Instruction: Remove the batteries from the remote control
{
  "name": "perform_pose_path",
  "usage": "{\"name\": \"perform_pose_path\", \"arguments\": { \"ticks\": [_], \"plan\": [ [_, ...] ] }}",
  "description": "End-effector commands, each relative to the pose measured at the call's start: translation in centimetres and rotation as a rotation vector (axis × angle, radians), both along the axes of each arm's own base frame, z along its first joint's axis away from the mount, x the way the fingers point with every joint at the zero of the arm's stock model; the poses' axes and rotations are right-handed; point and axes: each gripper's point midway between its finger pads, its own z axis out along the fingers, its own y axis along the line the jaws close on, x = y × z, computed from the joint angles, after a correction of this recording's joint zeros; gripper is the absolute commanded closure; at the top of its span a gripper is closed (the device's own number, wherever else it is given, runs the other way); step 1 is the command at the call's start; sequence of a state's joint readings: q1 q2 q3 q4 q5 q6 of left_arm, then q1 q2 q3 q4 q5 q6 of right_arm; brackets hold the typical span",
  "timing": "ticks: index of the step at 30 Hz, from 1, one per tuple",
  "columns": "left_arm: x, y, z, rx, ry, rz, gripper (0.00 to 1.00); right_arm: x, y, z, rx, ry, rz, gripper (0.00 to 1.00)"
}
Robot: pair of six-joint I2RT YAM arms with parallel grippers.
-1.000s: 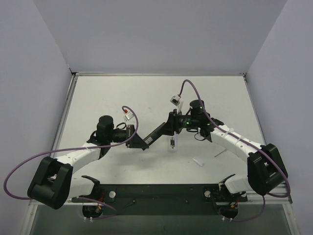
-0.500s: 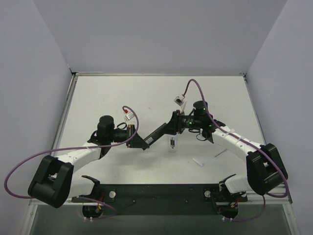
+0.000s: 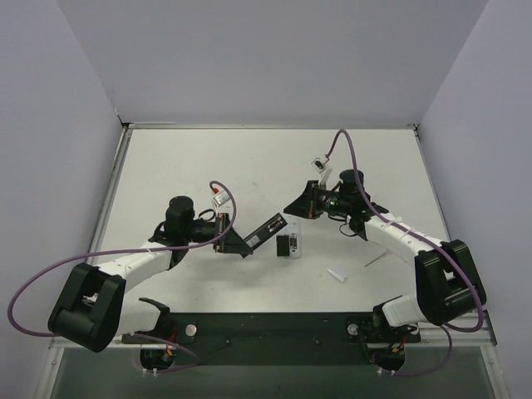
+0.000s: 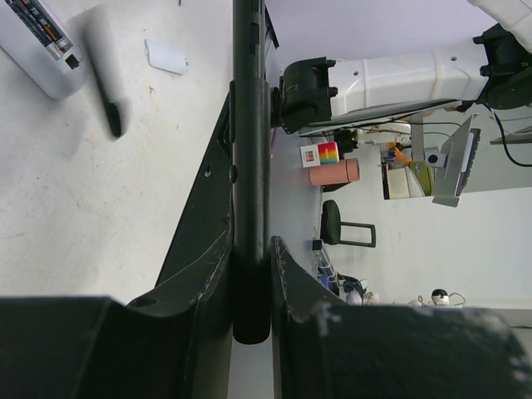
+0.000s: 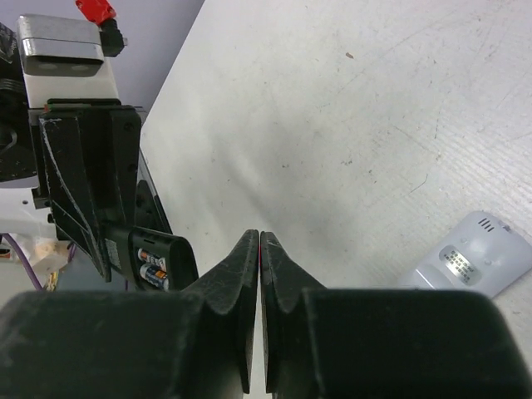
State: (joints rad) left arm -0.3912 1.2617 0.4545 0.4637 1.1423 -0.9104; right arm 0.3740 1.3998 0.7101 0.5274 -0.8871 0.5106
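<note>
Only containers here are the battery bays of the black remote and the white one, and they're uncovered. In the right wrist view, lower left, you can see two batteries sitting in the black one side by side, so two in, none out on the table.

Going left to right in the overhead view: the left claw is clamped on the near end of the black remote, holding it up off the table, angled toward the upper right. In the left wrist view the fingers squeeze it edge-on. Just right of that, around the middle of the frame, a flat black piece is touching or just beside a white remote; can't tell which. Above them the right claw hangs apart from the black remote, fingers pressed together with nothing I can make out between them. Lower right: a small white chip and a thin pale stick.

Count: two remotes, batteries in both, one each of the black piece, chip and stick
</note>
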Motion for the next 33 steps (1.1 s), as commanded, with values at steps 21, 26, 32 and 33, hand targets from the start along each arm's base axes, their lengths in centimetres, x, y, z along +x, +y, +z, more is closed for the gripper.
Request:
{"name": "perform_pose_path", "arguments": {
  "ticks": [21, 26, 32, 33],
  "plan": [
    [7.3, 5.5, -6.0, 0.39, 0.076, 0.451, 1.0, 0.4, -2.3, -5.3, -0.233, 0.187, -0.244, 0.62],
    [7.9, 5.7, -7.7, 0.399, 0.128, 0.506, 1.0, -1.3, -1.7, -5.3, -0.279, 0.162, -0.218, 0.57],
    [10.2, 7.7, -6.8, 0.47, 0.088, 0.592, 1.0, -5.5, 3.6, -4.9, -0.248, 0.163, -0.132, 0.56],
    [11.2, 9.4, -6.9, 0.506, 0.093, 0.673, 1.0, -5.8, 4.6, -4.7, -0.251, 0.158, -0.126, 0.56]
  ]
}}
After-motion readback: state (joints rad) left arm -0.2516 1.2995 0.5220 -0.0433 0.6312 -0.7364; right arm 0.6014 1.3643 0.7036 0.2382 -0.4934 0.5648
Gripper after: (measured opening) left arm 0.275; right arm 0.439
